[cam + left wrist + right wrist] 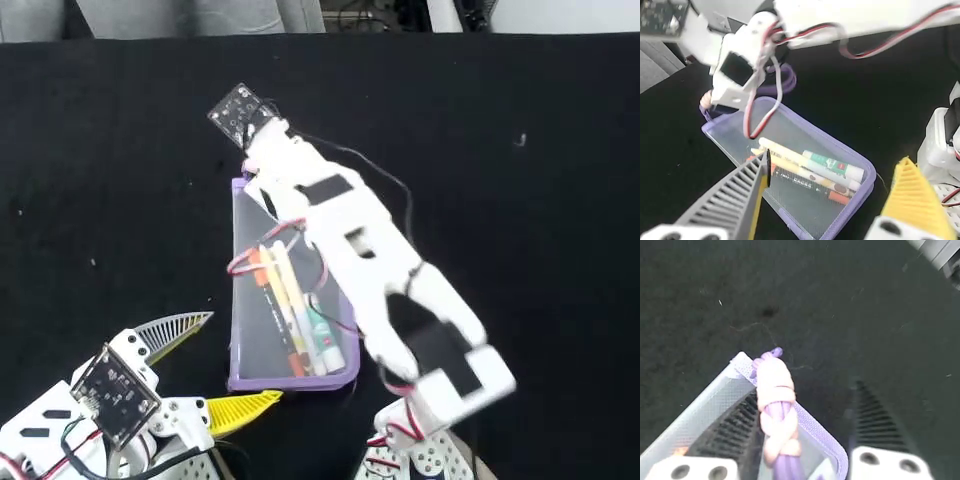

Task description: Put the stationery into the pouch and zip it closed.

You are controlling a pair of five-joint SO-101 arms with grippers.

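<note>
Two arms stand at a black table [520, 220]; between them a purple-edged mesh pouch [233, 310] lies flat, its long side running away from the arms' bases. Several pens [292, 312] lie inside it, side by side along its length and bunched toward the near end; in the left wrist view they show through the mesh as an orange one, a pale yellow one and a white-and-green one. The right arm [370, 260] stretches over the pouch to its far corner; there the right gripper [805, 392] is released, its dark fingers [727, 432] well apart, one overlapping the pouch's corner, the other over bare table. A pink-and-purple pull cord [772, 390] lies between them, close to the finger at the pouch; whether it touches that finger I cannot tell. The left gripper [246, 357] is spread wide and holds nothing; it straddles the pouch's near corner on the left side, the grey finger just beside the long edge, the yellow one just beside the near end.
</note>
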